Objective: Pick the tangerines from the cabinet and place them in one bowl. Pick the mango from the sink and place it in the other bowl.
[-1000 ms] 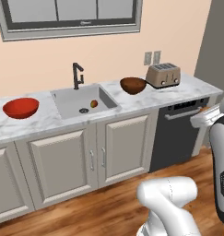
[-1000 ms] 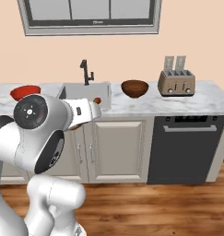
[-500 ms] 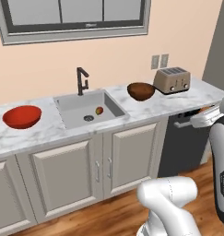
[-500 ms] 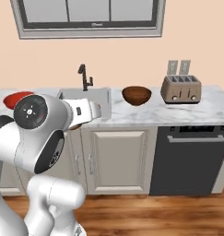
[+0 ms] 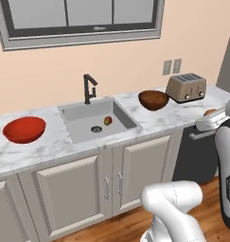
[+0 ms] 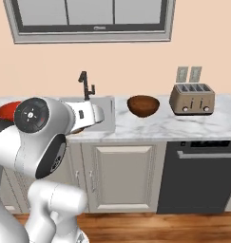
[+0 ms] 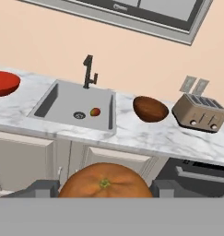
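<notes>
My gripper (image 7: pixel 104 188) is shut on a tangerine (image 7: pixel 104 182), a bright orange ball between the two dark fingers (image 7: pixel 39 188). In the left base view the gripper (image 5: pixel 212 118) hangs at the right edge, in front of the counter, with the tangerine (image 5: pixel 210 112) peeking out. The mango (image 5: pixel 108 121) lies in the sink (image 5: pixel 78 125) beside the drain; the hand view also shows the mango (image 7: pixel 95 111). The red bowl (image 5: pixel 24 129) stands left of the sink and the brown bowl (image 5: pixel 153 99) right of it. The cabinet is out of view.
A black faucet (image 5: pixel 89 88) rises behind the sink. A toaster (image 5: pixel 186 87) stands right of the brown bowl, with a dark dishwasher (image 6: pixel 197 175) below the counter there. Beige base cupboards (image 5: pixel 83 189) run under the sink.
The whole scene has slid down and grown larger in both base views, so the base has driven. The gripper keeps its hold on the tangerine.
</notes>
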Controlling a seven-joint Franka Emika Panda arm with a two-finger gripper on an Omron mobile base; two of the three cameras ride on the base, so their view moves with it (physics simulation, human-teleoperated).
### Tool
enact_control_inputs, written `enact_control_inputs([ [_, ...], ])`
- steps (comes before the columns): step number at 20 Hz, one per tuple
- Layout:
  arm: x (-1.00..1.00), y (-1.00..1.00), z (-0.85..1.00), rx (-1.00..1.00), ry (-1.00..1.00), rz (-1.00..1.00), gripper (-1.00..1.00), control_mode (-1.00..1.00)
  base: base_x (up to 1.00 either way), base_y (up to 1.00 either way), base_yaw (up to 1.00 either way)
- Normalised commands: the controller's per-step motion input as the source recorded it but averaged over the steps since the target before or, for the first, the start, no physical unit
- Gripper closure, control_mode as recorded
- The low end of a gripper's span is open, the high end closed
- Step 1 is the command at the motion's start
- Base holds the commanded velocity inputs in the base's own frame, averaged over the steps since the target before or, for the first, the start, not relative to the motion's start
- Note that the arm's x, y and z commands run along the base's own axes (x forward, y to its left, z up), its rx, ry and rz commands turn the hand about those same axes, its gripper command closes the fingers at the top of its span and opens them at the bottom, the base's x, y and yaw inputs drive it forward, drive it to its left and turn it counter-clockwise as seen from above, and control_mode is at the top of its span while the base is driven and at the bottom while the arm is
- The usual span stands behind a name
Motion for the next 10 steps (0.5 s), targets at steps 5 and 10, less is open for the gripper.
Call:
enact_control_inputs([
  [5,0.00,0.00,0.00,0.00,0.00,0.00,1.00,1.00,0.44,0.34,0.00],
  [10,0.00,0.00,0.00,0.00,0.00,0.00,1.00,1.00,0.35,0.37,0.01],
])
